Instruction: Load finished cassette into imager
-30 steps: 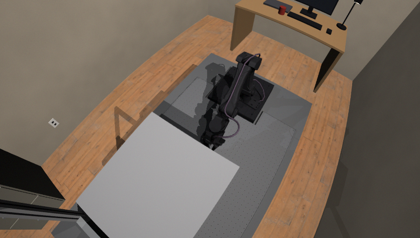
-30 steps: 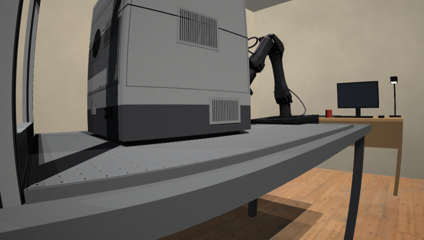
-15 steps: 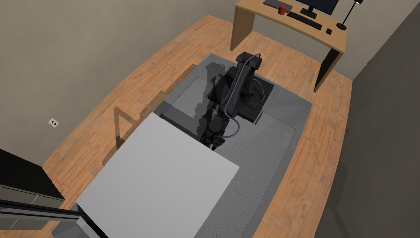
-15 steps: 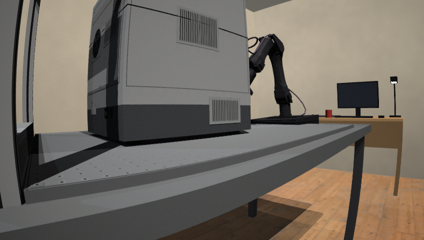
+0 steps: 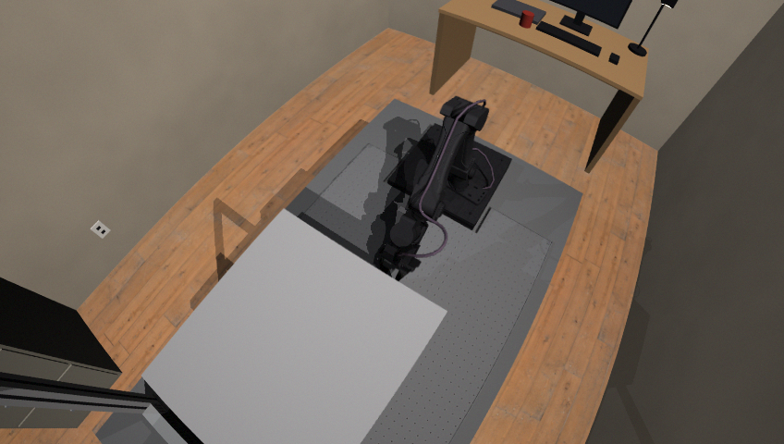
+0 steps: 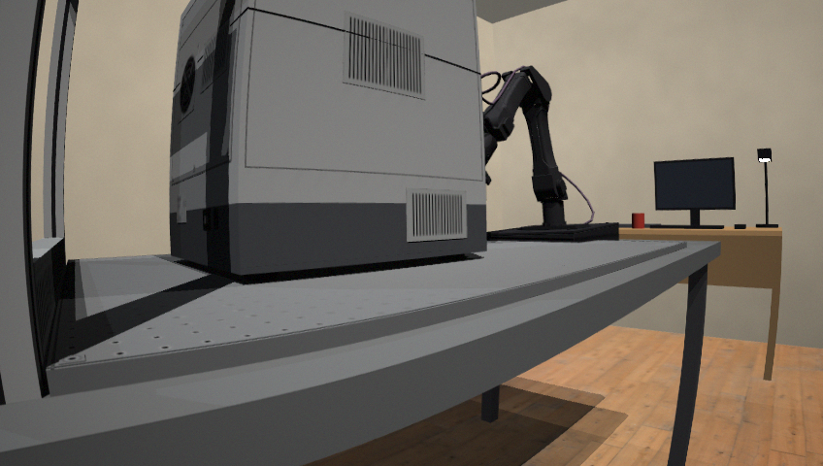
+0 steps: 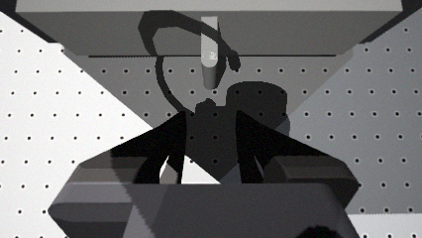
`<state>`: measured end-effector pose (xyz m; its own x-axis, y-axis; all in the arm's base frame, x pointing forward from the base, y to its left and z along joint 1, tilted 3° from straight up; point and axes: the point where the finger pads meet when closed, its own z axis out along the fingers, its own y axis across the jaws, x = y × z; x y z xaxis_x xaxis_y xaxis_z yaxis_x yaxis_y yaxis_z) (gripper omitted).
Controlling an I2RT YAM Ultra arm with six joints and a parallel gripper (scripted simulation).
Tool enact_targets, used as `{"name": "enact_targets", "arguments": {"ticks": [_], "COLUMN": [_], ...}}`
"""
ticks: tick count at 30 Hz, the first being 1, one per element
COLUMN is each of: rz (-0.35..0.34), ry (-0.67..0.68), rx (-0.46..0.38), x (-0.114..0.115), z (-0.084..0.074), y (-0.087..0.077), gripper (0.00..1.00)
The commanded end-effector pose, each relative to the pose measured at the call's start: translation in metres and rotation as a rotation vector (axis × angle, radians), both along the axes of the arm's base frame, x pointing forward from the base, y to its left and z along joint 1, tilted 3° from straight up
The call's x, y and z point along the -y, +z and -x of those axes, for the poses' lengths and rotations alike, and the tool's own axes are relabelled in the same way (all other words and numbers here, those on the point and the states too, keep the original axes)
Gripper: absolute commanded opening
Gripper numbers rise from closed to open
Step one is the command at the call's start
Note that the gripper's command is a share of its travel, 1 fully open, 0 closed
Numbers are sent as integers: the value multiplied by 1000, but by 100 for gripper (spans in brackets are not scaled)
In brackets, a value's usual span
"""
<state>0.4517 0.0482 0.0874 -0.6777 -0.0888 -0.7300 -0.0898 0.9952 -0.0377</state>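
The gel imager IM is a big light grey box; I see its flat top in the top view [image 5: 297, 335] and its vented side in the exterior view [image 6: 346, 138]. In the wrist view its front face [image 7: 208, 30] fills the top edge, and a short grey rod-like handle [image 7: 210, 57] sticks out of it toward me. My gripper [image 7: 211, 119] hangs just in front of that face above the perforated table, fingers partly apart with only table showing between them. In the top view the gripper [image 5: 397, 264] is at the imager's edge facing the arm's base. FINISHED and the drawer glass are not in view.
The arm's black base plate [image 5: 467, 187] stands behind the gripper on the grey perforated table. A wooden desk [image 5: 550, 49] with a monitor, keyboard and red cup stands off the table at the back. A dark cabinet [image 5: 38, 340] is at the left.
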Motion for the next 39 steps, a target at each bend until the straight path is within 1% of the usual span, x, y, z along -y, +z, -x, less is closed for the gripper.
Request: {"name": "enact_targets", "arguments": {"ticks": [1,11,12,18,20,25,27,36,37,38,39], "rz": [-6,-6,-5,13,22,30,30,51,53,53,50], "ry": [-5,-5,-7,-12,-13,-17,-17,-40,-41,-40,-38], "rx": [47,47,21,-179,-281,-449,-449,-750,-769,-769,-739], "x": [-2,-2,-2,0,2,4,4,13,14,14,14], "z": [-5,-5,-2,28,38,64,64,109,114,119,125], "y": [21,21,26,26,12,13,13,15,15,15,25], "gripper": [35,35,35,35,35,35,35,35,35,35,35]}}
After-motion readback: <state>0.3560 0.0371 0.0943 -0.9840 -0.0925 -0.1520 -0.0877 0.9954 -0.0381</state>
